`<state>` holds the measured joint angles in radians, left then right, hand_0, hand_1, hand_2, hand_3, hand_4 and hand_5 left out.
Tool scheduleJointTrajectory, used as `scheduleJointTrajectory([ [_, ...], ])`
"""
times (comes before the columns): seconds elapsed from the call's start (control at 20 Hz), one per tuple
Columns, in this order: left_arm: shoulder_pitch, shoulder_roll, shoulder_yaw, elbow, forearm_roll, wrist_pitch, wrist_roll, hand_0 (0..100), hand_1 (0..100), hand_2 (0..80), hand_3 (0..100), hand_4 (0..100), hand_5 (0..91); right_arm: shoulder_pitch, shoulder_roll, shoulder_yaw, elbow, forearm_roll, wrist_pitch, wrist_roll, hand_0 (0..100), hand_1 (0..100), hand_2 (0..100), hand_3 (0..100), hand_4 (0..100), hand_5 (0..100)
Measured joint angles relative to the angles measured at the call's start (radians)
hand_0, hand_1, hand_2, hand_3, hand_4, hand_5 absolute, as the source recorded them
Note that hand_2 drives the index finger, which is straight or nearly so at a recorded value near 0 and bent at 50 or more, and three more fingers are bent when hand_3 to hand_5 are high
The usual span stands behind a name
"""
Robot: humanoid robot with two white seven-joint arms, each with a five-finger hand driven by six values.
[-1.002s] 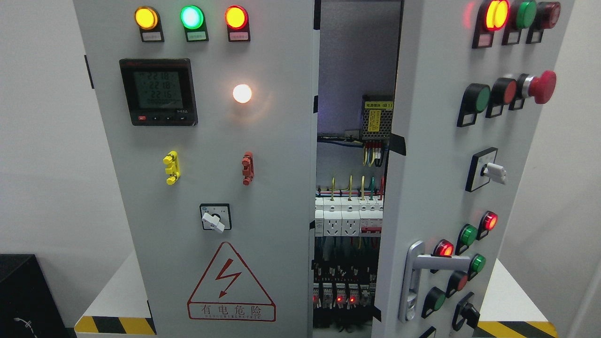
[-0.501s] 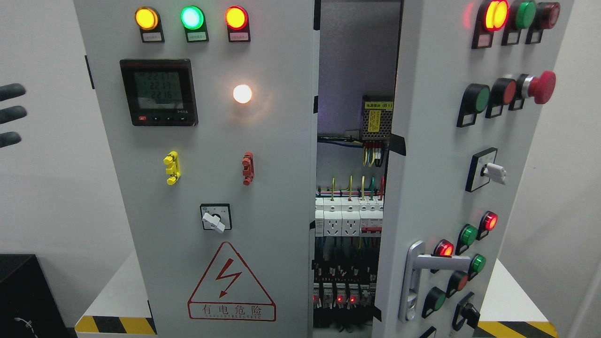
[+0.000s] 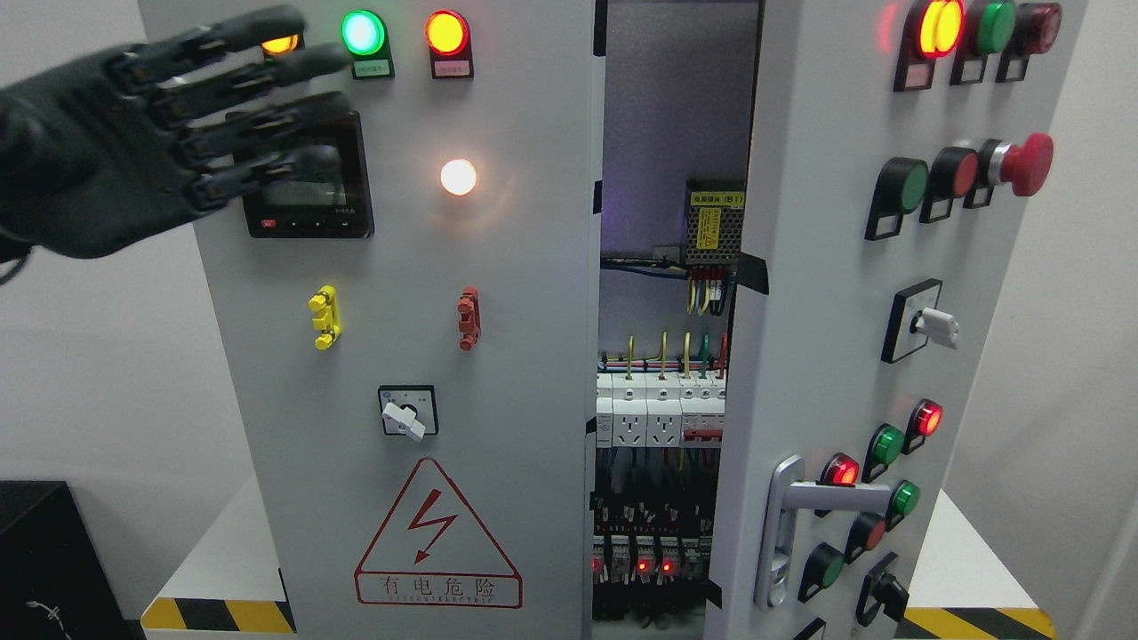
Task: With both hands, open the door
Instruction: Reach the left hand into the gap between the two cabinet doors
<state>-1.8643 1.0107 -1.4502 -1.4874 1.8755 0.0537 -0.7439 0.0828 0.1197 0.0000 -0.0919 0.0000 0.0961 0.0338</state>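
Note:
A grey electrical cabinet fills the head view. Its left door [image 3: 498, 293] carries lamps, a meter and a warning triangle and looks nearly closed. The right door [image 3: 827, 338] stands ajar, swung toward me, with a silver lever handle [image 3: 800, 511] low on it. Between the doors a gap shows wiring and breakers [image 3: 662, 418]. My left hand [image 3: 169, 124], black, hangs at the upper left in front of the left door, its fingers [image 3: 249, 80] stretched out flat and holding nothing, covering the yellow lamp and part of the meter [image 3: 316, 191]. The right hand is out of sight.
The cabinet stands on a white table [image 3: 222, 560] with yellow-black hazard tape at the front edge. A black box [image 3: 44, 560] sits at the lower left. A red mushroom button [image 3: 1022, 164] and other knobs stick out from the right door.
My left hand has come in from the left edge, moving right and up across the left door's top corner. The doors have not moved.

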Motion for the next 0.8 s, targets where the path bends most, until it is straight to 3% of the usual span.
scheduleJointTrajectory([
  [0.3,-0.037,-0.227,-0.182,0.021,0.036,-0.124,0.093,0,0,0.0,0,0,0.0,0.0,0.0,0.0,0.0,0.0,0.0,0.0,0,0,0,0,0,0],
  [0.8,-0.015,-0.467,-0.274,0.036,0.045,-0.154,0.188,0,0,0.0,0,0,0.0,0.0,0.0,0.0,0.0,0.0,0.0,0.0,0,0,0,0,0,0],
])
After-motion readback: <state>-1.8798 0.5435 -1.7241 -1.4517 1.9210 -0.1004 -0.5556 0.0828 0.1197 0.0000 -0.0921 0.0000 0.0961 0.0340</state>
